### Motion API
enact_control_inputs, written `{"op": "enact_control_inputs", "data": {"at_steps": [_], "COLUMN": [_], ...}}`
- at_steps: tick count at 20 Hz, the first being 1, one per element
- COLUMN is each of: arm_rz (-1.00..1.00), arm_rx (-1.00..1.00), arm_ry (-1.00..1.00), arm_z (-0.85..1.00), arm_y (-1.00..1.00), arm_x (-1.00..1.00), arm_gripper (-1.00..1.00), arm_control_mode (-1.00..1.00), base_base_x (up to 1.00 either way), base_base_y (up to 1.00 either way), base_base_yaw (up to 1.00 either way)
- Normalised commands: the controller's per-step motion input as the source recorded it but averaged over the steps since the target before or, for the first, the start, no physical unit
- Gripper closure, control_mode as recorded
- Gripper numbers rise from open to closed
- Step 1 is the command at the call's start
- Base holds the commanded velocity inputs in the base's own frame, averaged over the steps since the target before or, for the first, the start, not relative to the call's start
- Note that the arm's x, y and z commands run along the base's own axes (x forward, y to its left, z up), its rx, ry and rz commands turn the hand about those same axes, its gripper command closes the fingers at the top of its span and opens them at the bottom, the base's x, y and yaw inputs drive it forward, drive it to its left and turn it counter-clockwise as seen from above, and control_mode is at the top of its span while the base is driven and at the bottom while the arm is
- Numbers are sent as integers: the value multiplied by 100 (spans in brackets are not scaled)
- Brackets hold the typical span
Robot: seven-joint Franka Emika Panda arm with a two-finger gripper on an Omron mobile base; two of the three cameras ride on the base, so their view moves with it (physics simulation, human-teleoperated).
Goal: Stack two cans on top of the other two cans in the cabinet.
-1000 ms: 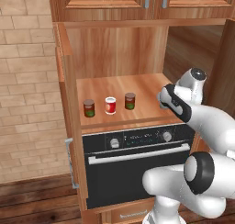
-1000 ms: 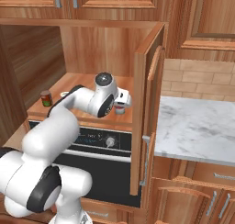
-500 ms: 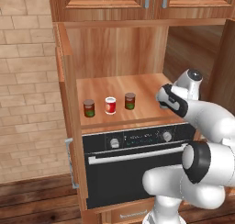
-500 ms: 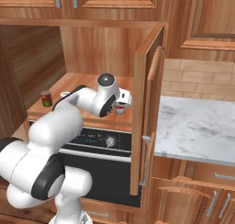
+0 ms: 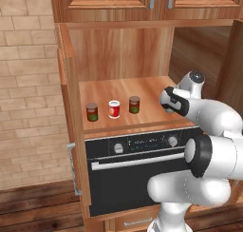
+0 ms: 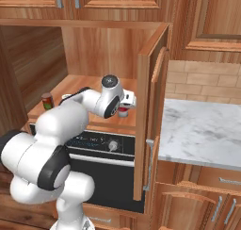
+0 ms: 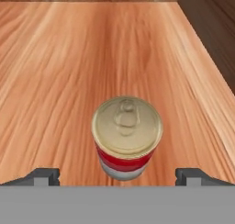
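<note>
On the cabinet's (image 5: 142, 86) wooden shelf, near its front edge, three tins stand in a row: a dark red-and-green can (image 5: 92, 111), a bright red-and-white can (image 5: 114, 109) and a second dark can (image 5: 134, 104). Further right, my gripper (image 5: 169, 101) hovers over the shelf. The hand view looks down on another red-and-white can (image 7: 127, 136) with a gold-tan top, upright on the shelf (image 7: 69, 58). My gripper (image 7: 118, 176) is open, and its fingertips (image 7: 43, 176) stand wide on either side of this can without touching it. From the right, this can (image 6: 123, 111) peeks out below the hand (image 6: 126, 101).
Below the shelf is a black oven (image 5: 137, 174). The cabinet's open door (image 6: 150, 106) stands close to the right of the hand, with a marble counter (image 6: 202, 130) beyond it. The niche's side wall (image 7: 206, 30) runs along the right of the shelf.
The hand has crept slightly further over the right-hand red-and-white can and the arm has shifted a little. The jaws have stayed wide and no can has moved.
</note>
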Motion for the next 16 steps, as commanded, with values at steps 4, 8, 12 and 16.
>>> {"op": "enact_control_inputs", "data": {"at_steps": [4,8,12,16], "arm_rz": [0,0,0,0], "arm_rx": [-10,-6,-1,0], "arm_ry": [0,0,0,0], "arm_z": [-15,-16,-11,-7], "arm_y": [0,0,-1,-8], "arm_x": [9,12,16,16], "arm_gripper": [-100,-100,-100,-100], "arm_control_mode": [-100,-100,-100,-100], "base_base_x": [0,0,0,0], "base_base_y": [0,0,0,0], "base_base_yaw": [0,0,0,0]}}
